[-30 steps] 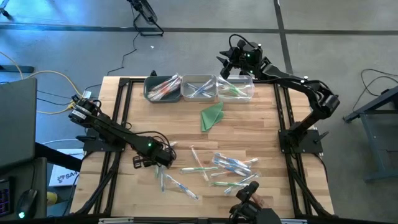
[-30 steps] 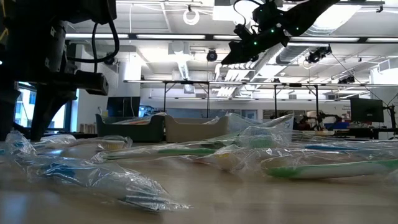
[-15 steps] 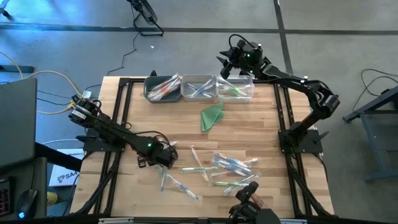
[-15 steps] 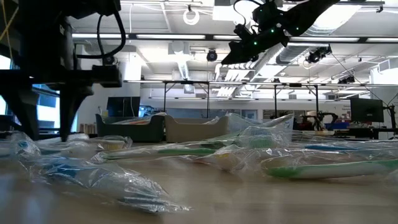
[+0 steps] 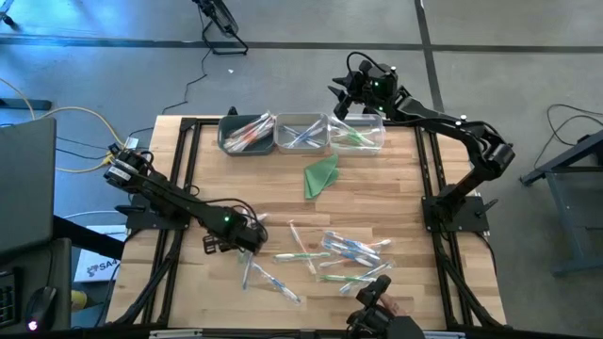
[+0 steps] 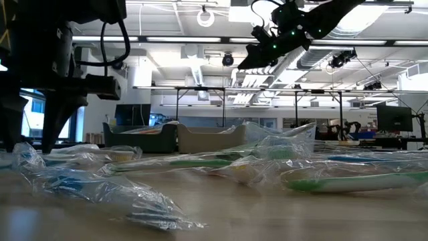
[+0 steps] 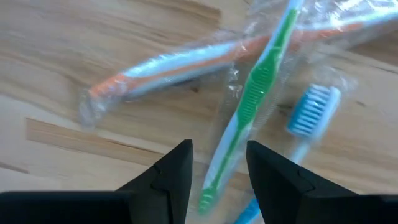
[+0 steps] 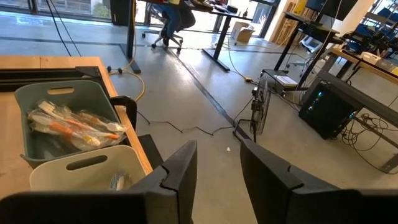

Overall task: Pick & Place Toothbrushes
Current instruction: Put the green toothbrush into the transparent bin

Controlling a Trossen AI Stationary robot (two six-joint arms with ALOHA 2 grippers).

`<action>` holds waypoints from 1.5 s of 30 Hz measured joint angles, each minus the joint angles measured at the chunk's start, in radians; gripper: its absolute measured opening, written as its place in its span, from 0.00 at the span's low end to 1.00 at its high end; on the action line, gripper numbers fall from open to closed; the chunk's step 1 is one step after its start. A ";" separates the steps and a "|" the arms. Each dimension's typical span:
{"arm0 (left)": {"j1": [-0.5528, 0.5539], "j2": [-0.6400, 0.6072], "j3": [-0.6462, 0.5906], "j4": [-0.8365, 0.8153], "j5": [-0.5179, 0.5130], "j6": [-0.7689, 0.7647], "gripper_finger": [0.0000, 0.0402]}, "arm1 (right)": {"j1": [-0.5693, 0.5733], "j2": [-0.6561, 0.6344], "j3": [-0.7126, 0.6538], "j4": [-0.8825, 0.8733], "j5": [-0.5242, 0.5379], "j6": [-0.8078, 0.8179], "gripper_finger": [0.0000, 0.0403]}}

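Wrapped toothbrushes (image 5: 339, 254) lie loose on the near half of the wooden table. My left gripper (image 5: 249, 245) points straight down over the left end of the pile, open. In the left wrist view its fingers (image 7: 180, 171) stand on either side of the handle end of a green toothbrush (image 7: 256, 93); I cannot tell whether they touch it. An orange toothbrush (image 7: 168, 65) and a blue one (image 7: 308, 115) lie beside it. My right gripper (image 5: 342, 101) hovers open and high over the bins at the far edge, with nothing between its fingers (image 8: 180, 171).
Three bins stand in a row at the far edge: a dark grey one (image 5: 232, 139) with orange toothbrushes, a pale one (image 5: 301, 121) with blue ones, a clear one (image 5: 379, 134) with green ones. A folded green triangle (image 5: 321, 175) lies mid-table. A dark device (image 5: 377, 311) sits at the near edge.
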 joint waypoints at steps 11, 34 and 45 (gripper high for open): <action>0.000 0.000 0.000 -0.030 -0.061 0.026 0.36 | 0.000 0.000 0.000 -0.008 0.000 0.000 0.29; 0.000 0.058 0.000 0.022 -0.061 0.056 0.19 | 0.000 0.000 0.000 -0.031 0.000 0.000 0.29; 0.000 0.046 0.000 0.050 -0.061 0.119 0.04 | 0.000 0.000 0.000 -0.030 0.000 0.000 0.29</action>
